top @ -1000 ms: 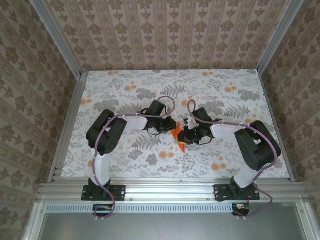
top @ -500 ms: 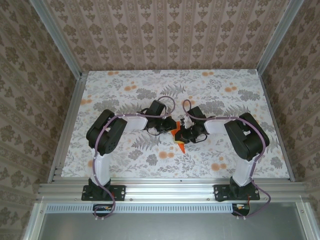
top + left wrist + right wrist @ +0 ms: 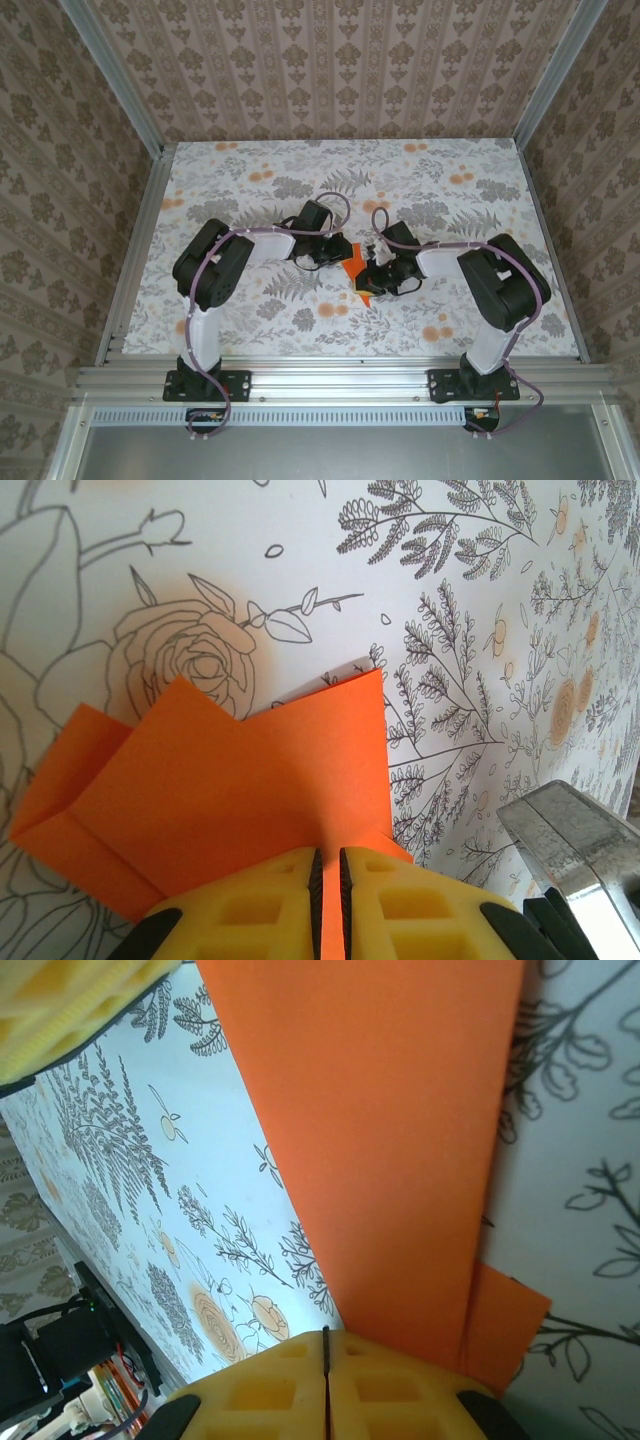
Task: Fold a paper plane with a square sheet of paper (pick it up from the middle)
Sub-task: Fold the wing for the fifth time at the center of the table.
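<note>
Floral table at centre: partly folded orange paper. Left gripper clamps one edge of paper; right gripper slides along the paper, pressing the crease, pads closed.

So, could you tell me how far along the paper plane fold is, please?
Done: the orange paper carries several folds, with overlapping flaps showing. In hand: the left gripper pinches an edge of it, while the right gripper presses along the fold. Remaining: it is no narrow dart yet, so probably more creasing.
</note>
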Controlling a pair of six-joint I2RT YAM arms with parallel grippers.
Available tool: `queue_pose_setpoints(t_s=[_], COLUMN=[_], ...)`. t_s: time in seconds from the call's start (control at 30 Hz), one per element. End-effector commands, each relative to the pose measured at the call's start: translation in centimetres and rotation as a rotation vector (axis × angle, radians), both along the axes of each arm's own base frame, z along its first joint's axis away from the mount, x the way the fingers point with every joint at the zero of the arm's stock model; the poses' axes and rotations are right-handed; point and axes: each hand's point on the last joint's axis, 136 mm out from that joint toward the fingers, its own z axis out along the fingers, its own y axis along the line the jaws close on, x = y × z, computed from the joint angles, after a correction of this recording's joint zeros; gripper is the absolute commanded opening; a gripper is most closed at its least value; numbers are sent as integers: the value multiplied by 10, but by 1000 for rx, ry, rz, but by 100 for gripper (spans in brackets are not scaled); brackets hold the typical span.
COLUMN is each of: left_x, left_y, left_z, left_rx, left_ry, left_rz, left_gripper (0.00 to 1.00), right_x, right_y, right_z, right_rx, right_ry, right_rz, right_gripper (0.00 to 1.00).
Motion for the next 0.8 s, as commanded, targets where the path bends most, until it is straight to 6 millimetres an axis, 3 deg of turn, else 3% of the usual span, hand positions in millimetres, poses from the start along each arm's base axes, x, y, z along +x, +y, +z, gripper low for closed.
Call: queue_pose_setpoints(t_s=[0.0,0.3,0.77], left_x=[-12,-12,-13], left_y=[22,22,23], left_z=[-43,-44,-45], left_rx=[122,124,127], left_ry=[80,83,88], left_rz=[6,8,4], left_gripper=[16,16,16], right_x=[-34,-51,-80], right_y=[-18,-25,-42], right_z=[-21,-13,-26], right_rx=[-72,-68,-106], right_ry=[105,96,131], right_rz=[-7,20,32], right_gripper=[8,8,8])
